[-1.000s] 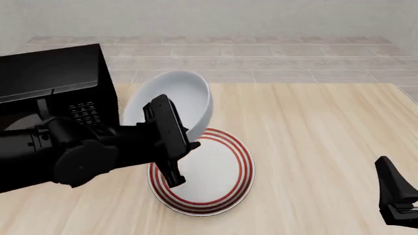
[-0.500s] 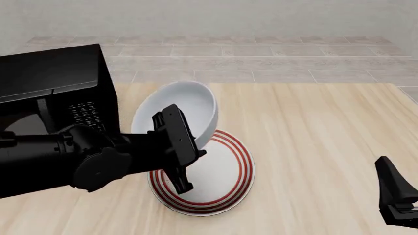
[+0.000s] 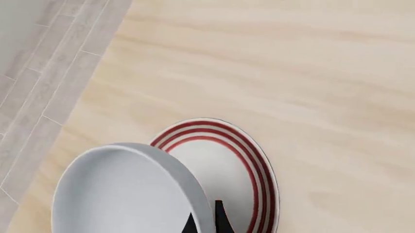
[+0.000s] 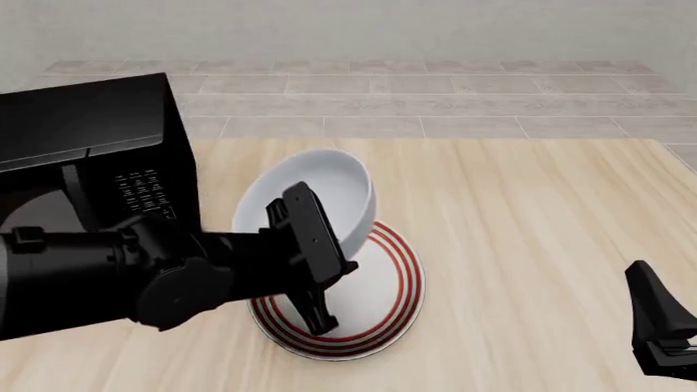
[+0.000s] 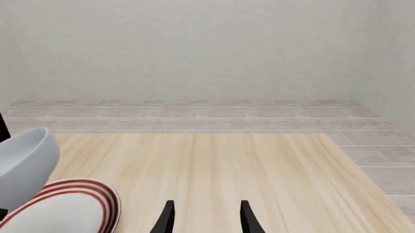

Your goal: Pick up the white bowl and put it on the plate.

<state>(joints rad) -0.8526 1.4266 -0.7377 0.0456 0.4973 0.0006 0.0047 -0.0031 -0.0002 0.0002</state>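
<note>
The white bowl (image 4: 321, 189) is tilted and held by its rim above the near-left part of the plate (image 4: 381, 282), a flat white plate with red rings. My left gripper (image 4: 330, 247) is shut on the bowl's rim. In the left wrist view the bowl (image 3: 123, 194) overlaps the plate (image 3: 236, 162), and the gripper (image 3: 207, 224) pinches its rim. My right gripper (image 4: 659, 331) is at the near right, far from both. In the right wrist view it (image 5: 206, 218) is open and empty, with the bowl (image 5: 23, 162) and the plate (image 5: 68, 206) off to one side.
A black microwave (image 4: 93, 143) stands at the left of the wooden table (image 4: 523, 212), close beside the bowl and my left arm. The table's far edge meets a tiled floor (image 4: 436, 98).
My left gripper has carried the bowl to the right and lower, so it now hangs over the plate. The right arm has not moved.
</note>
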